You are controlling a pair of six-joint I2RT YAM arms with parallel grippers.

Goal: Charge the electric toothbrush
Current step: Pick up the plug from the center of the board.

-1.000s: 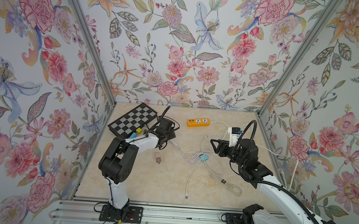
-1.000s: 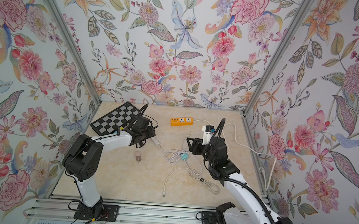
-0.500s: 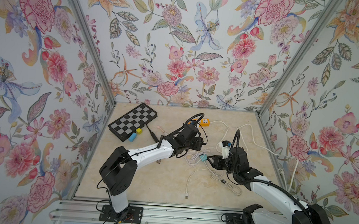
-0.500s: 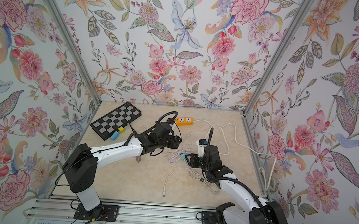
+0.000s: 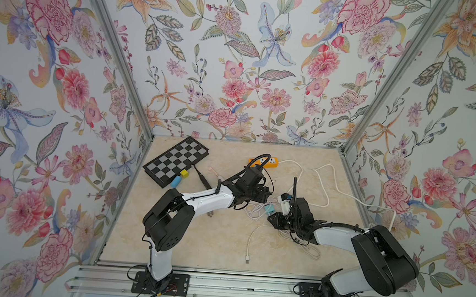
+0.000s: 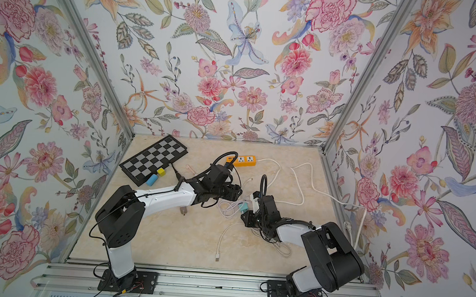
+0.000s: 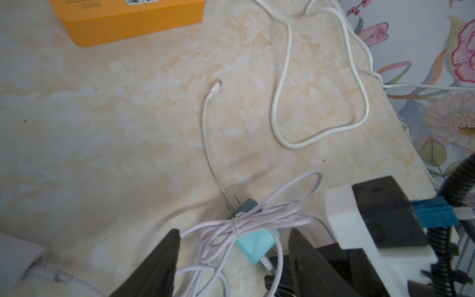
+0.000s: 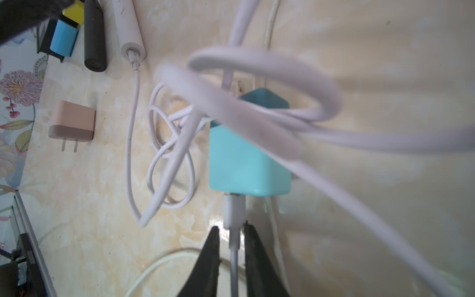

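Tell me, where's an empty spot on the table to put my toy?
Bare: the front strip between the left arm and the loose white cable; also the back edge between chessboard and orange power strip. Crowded: the middle, around the teal charger and tangled cables.

We see matt black plastic on the fingers [image 8: 209, 257] of the right gripper [image 8: 230, 228]. The lilac cable [image 8: 257, 57] between them has a smooth, slightly shiny sheath. Just ahead, the teal charging adapter [image 8: 246, 159] is smooth matt plastic. The marble-patterned tabletop [image 8: 90, 205] beneath shines a little. The pink adapter [image 8: 73, 120] aside has bare metal prongs.
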